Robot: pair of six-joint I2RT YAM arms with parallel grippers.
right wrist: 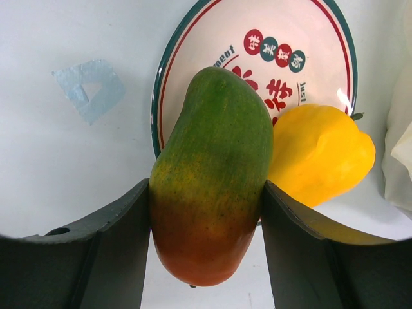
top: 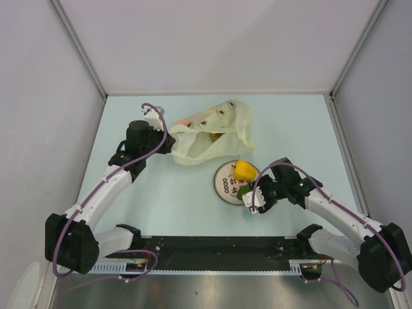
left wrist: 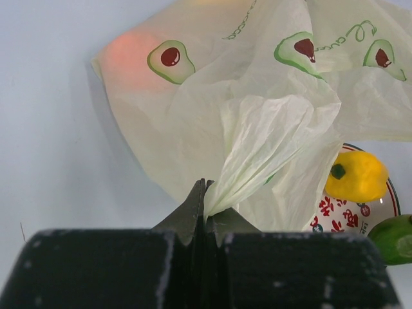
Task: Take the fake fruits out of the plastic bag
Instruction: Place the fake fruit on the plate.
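Observation:
The pale yellow plastic bag (top: 215, 129), printed with avocados, lies at mid-table with its mouth towards the plate. My left gripper (top: 168, 143) is shut on a fold of the bag (left wrist: 257, 96) at its left edge; the jaws (left wrist: 207, 188) pinch the film. An orange-brown fruit (top: 214, 136) shows in the bag's mouth, and an orange shape glows through the film (left wrist: 129, 55). My right gripper (right wrist: 206, 193) is shut on the green-red mango (right wrist: 212, 167), held over the near rim of the white plate (right wrist: 277, 38). The yellow fruit (right wrist: 318, 154) lies on the plate.
The plate (top: 225, 187) sits just in front of the bag, with the yellow fruit (top: 243, 170) on its far side. A piece of clear tape (right wrist: 90, 87) is stuck to the table in front of the plate. Grey walls enclose the table on three sides.

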